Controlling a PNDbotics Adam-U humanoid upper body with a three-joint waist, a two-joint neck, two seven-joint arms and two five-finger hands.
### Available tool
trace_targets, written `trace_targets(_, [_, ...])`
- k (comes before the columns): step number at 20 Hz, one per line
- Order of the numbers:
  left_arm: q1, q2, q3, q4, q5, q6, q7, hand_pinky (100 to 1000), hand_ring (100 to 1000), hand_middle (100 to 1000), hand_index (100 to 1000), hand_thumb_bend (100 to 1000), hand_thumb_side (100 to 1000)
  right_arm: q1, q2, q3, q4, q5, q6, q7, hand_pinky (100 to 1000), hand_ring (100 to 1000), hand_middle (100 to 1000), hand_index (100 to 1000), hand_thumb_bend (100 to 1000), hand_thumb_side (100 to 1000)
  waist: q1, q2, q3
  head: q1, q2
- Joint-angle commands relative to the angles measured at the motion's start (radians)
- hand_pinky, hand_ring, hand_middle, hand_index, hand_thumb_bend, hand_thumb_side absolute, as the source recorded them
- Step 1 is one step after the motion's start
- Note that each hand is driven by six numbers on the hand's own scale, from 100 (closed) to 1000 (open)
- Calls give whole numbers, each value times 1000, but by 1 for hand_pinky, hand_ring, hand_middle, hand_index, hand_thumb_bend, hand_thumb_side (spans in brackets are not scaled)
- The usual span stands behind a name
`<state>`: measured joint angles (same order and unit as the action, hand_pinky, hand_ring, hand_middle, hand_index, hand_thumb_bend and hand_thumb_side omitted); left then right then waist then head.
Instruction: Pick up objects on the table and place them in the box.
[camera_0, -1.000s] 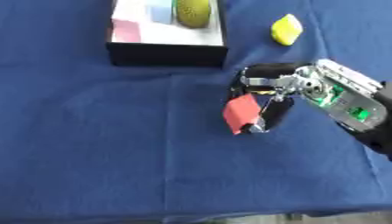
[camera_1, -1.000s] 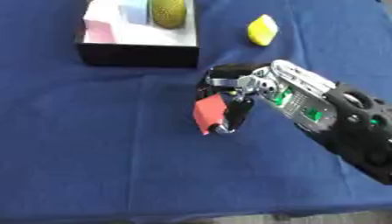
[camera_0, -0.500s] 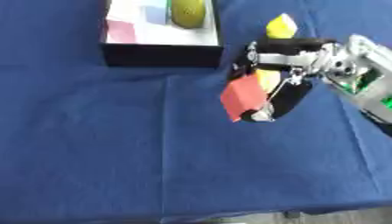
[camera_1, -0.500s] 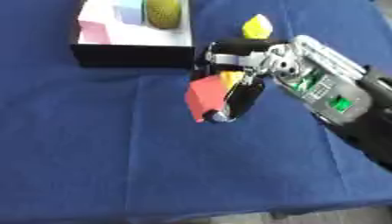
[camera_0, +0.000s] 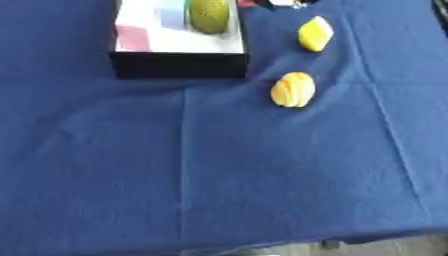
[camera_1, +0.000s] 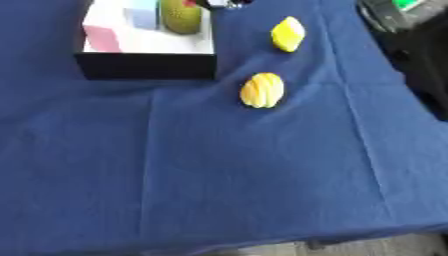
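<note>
- Since the earlier frame the right hand (camera_1: 223, 3) had risen from the middle of the desk (camera_0: 219, 190) to the far edge of the box (camera_0: 179, 45), carrying the red block with it; only a small dark and silver part of the hand showed at the top edge of the views, with a trace of red beside it.
- I could not tell whether its fingers were spread or pinching.
- The box, black outside and white inside, stood at the far left of the blue-covered desk.
- Inside it lay a green round fruit (camera_0: 210, 14) at the far right, a pale blue block (camera_0: 171, 11) to its left, and a pink block (camera_0: 133, 37) nearer the front left.
- A ribbed orange-yellow object (camera_0: 293, 89) lay on the cloth just right of the box's front corner.
- A yellow block (camera_0: 315, 34) lay farther back, apart from the box.
</note>
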<state>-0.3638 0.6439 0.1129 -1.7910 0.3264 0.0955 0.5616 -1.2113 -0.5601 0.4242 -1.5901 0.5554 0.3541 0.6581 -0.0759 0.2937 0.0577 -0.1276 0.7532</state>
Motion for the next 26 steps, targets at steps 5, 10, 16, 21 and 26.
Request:
trace_targets(5, [-72, 17, -15, -35, 3, 2, -25, 779, 790, 779, 813, 100, 632, -105, 208, -82, 439, 278, -106, -154, 789, 596, 485, 592, 303, 100, -1, 9, 66, -70, -30])
trace_targets(10, [-81, 15, -18, -36, 5, 4, -27, 778, 790, 778, 813, 100, 632, -97, 281, -105, 599, 369, -163, -198, 799, 626, 511, 617, 315, 100, -10, 14, 83, -85, -35])
trace_targets(16, [-74, 15, -15, -34, 5, 5, -22, 777, 790, 778, 813, 100, 630, -95, 275, -105, 581, 429, -194, -212, 892, 847, 795, 887, 532, 100, -12, 9, 81, -78, -27])
trace_targets(21, [-71, 15, -16, -32, 5, 6, -23, 777, 791, 778, 813, 100, 628, -95, 258, -112, 537, 443, -194, -202, 901, 859, 820, 912, 584, 148, -9, 1, 68, -67, -18])
trace_targets(26, [-49, 22, -10, -28, 1, 5, -16, 775, 791, 778, 813, 100, 624, -88, 172, -117, 425, 315, -169, -198, 899, 838, 801, 900, 532, 139, -6, -18, 35, -47, -1])
